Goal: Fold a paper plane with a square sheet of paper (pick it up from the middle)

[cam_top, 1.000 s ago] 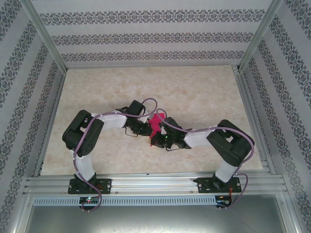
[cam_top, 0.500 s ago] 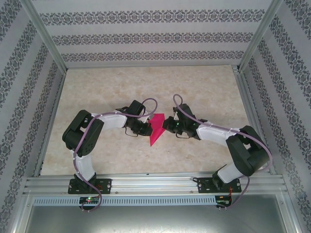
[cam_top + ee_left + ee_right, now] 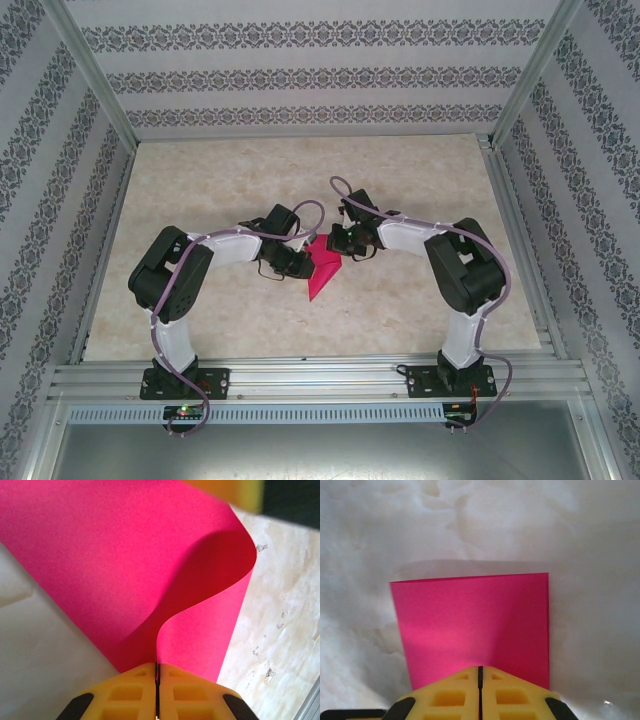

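Your left tool is clamped on the thin magenta-pink paper sheet, which curls above the marbled desk; your right tool sits closed at its edge.

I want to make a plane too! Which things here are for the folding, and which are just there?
For the job: pink paper, left claw and right claw, the left one pinching it.
Just there: marbled table, patterned walls, metal frame.
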